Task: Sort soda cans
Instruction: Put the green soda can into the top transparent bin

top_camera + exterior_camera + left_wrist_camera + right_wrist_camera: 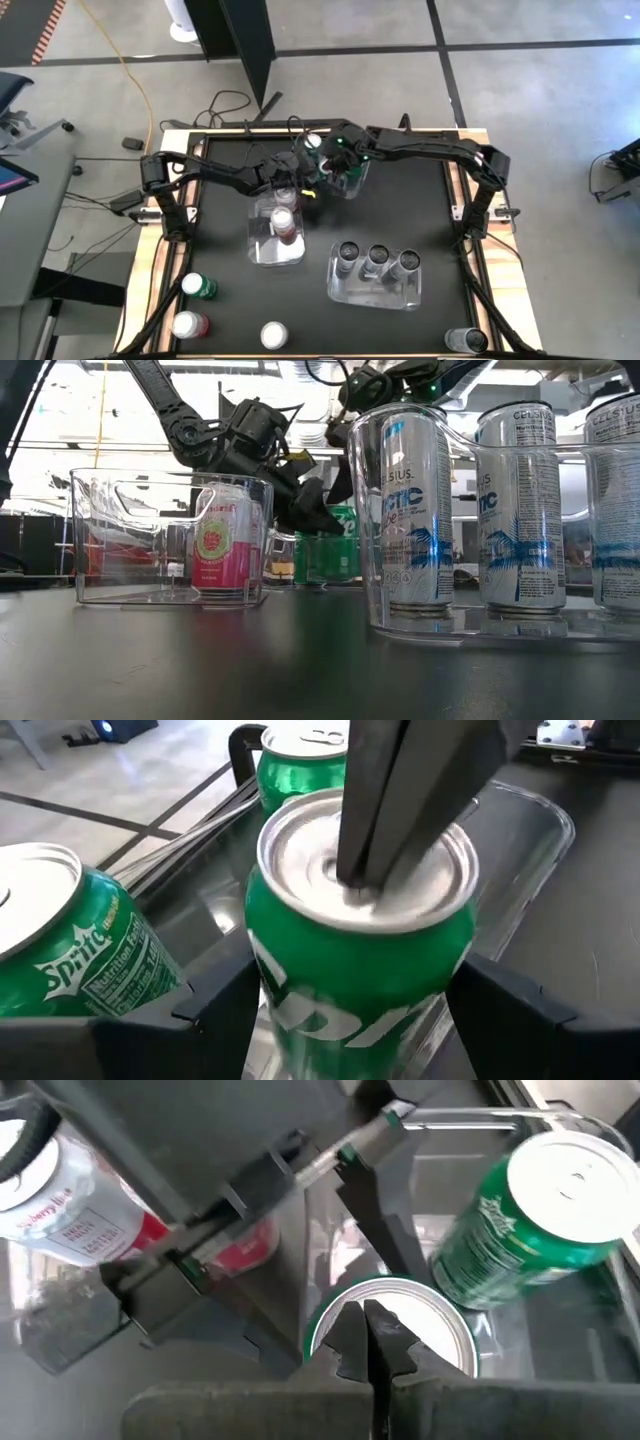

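Observation:
An upright green soda can (360, 960) stands between the fingers of my left gripper (360, 1015), which is shut on it at the far middle of the table (305, 190). My right gripper (365, 1342) is shut, and its tips are down on this can's silver top. A clear bin (540, 815) lies around the can. Two more green cans (60, 940) (300, 760) stand close by. In the low view the held can (325, 555) shows just right of the red-can bin. My left gripper pinches the green can's side wall (262, 1010) between its two fingers, one on either side, coming in nearly level from the table's left. The can is upright; its base is hidden. My right gripper presses its shut fingertips (352, 870) onto the middle of the can's top (410, 1315), slanting down from above.
A clear bin with red cans (275, 235) sits left of centre. Another clear bin (375, 280) at the near right holds three silver-and-dark cans. Loose cans stand near the front edge: green (198, 287), red (188, 325), one showing a silver top (274, 335), one dark (465, 340).

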Robot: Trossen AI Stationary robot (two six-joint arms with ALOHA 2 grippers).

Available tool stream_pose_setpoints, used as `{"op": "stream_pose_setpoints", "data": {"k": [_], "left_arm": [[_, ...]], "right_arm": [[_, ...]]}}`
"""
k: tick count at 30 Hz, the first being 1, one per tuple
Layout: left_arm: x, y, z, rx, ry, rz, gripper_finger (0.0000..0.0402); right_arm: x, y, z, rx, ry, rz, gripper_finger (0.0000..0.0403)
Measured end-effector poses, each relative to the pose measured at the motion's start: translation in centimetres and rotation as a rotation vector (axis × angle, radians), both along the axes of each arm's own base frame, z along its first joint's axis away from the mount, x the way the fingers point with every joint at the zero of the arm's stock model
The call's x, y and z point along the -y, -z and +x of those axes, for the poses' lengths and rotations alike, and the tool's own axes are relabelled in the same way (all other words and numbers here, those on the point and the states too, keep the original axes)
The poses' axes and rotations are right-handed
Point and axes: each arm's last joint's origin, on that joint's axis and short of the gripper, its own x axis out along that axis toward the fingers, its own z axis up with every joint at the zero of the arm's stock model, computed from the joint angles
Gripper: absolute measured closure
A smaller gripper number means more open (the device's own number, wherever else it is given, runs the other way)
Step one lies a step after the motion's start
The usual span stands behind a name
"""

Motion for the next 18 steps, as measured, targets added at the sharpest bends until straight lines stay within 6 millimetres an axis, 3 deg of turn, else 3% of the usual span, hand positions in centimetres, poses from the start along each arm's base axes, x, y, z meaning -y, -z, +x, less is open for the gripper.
{"op": "stream_pose_setpoints", "data": {"k": [8, 11, 13, 18], "left_arm": [[0.0, 0.0, 0.0, -0.008, 0.009, -0.007, 0.0133], [0.1, 0.0, 0.1, -0.001, 0.012, -0.003, 0.0081], [0.1, -1.1, 0.3, 0.056, 0.01, 0.022, 0.0054], [0.0, -1.1, 0.4, 0.05, 0.0, 0.019, 0.0043]], "right_arm": [[0.3, 0.1, -0.1, 0.013, -0.01, 0.033, 0.0403], [0.3, 0.2, -0.2, 0.0, -0.006, 0.036, 0.0403], [0.4, 0.7, -0.3, -0.029, 0.001, 0.047, 0.0403], [0.8, 0.7, -0.6, -0.047, 0.03, 0.059, 0.0403]]}}
